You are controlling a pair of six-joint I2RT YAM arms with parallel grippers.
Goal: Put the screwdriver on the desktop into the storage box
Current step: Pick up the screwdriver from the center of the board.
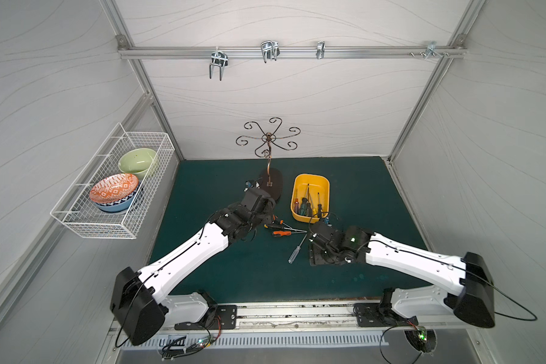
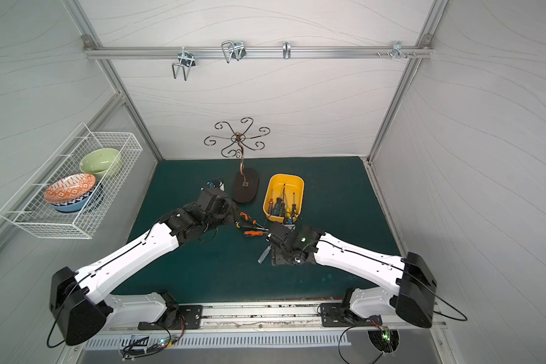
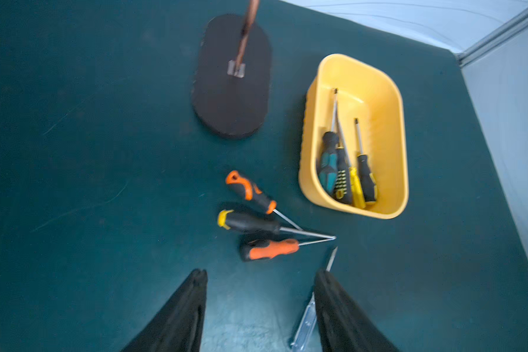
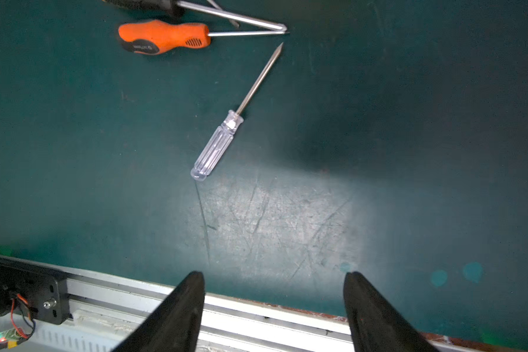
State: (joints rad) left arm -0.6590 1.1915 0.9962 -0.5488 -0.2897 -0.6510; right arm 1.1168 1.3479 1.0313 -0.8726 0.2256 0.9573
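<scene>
The left tool [image 3: 261,272] and the right tool [image 4: 273,273] are both held spread, with nothing grasped. The clear screwdriver [image 4: 215,146] is laid on the desk [image 4: 409,122], ahead of the right tool. The yellow box [image 3: 311,122] is seen beyond the left tool.

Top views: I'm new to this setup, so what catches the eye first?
The yellow storage box stands out on the dark desktop, several screwdrivers already inside. In front of it lie three fanned screwdrivers and a clear-handled one. A wire basket of bowls hangs left.
</scene>
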